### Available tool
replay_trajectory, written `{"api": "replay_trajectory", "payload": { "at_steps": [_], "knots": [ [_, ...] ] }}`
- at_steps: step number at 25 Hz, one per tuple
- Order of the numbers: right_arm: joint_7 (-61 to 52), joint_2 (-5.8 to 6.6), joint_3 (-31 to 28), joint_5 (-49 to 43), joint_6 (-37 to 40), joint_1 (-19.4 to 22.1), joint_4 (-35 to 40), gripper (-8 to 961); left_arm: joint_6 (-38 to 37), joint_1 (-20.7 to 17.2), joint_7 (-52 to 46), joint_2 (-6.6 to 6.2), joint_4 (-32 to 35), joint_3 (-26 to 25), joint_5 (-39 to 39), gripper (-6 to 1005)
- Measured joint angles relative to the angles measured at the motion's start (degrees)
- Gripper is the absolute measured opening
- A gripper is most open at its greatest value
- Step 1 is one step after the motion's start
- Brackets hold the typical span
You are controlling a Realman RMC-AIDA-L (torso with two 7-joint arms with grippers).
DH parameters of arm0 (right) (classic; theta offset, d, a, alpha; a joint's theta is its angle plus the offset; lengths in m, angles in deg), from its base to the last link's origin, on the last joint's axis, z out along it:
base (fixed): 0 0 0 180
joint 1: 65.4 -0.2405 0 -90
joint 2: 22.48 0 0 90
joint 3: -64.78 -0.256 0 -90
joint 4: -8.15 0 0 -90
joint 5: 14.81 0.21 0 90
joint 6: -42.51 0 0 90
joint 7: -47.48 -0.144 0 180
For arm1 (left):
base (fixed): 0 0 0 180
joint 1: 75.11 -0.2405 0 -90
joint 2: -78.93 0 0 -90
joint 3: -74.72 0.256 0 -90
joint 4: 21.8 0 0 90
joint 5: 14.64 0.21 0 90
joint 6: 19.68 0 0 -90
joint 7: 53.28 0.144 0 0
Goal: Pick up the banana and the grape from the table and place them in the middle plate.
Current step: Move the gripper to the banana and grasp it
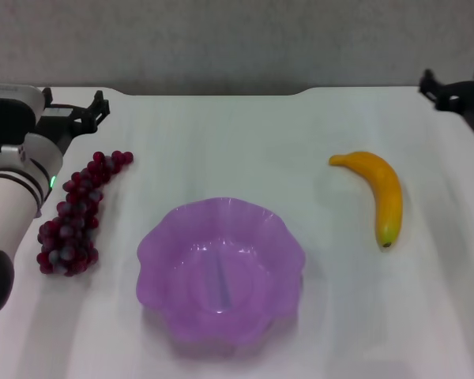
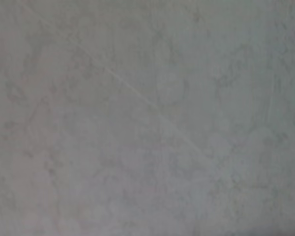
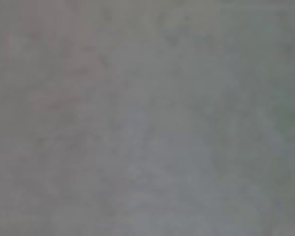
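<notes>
The purple scalloped plate (image 1: 221,268) sits empty at the table's front middle. The bunch of dark red grapes (image 1: 77,215) lies on the white table (image 1: 237,134) to the plate's left. The yellow-orange banana (image 1: 379,193) lies to the plate's right, greenish tip toward the front. My left gripper (image 1: 95,106) hovers at the back left, just behind the far end of the grapes, and looks open. My right gripper (image 1: 436,88) is at the back right edge, behind the banana and apart from it. Both wrist views show only blank grey surface.
The table's white back edge (image 1: 221,91) meets a grey wall. My left arm's white forearm (image 1: 12,205) runs along the left side beside the grapes.
</notes>
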Motion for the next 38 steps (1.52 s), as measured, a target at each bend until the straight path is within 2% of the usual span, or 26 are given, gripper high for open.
{"api": "replay_trajectory", "payload": {
  "at_steps": [4,13,26,38],
  "knots": [
    [-3.4,-0.01,4.4,0.0,-2.4,0.5,1.7,885,0.0,-0.1,0.0,-0.02,0.4,0.0,0.0,897],
    [-5.9,0.00,7.2,0.0,-4.6,2.9,1.5,886,-0.1,-0.2,0.0,0.03,0.3,-0.1,-0.2,897],
    [-12.2,-0.19,19.2,0.4,-8.6,4.7,1.5,885,-0.1,-0.7,0.0,0.02,-0.1,0.0,-0.3,896],
    [-12.7,-0.02,18.8,0.5,-10.1,5.2,-0.6,886,0.0,-0.7,-0.3,0.05,-0.1,0.1,-0.4,896]
  ]
}}
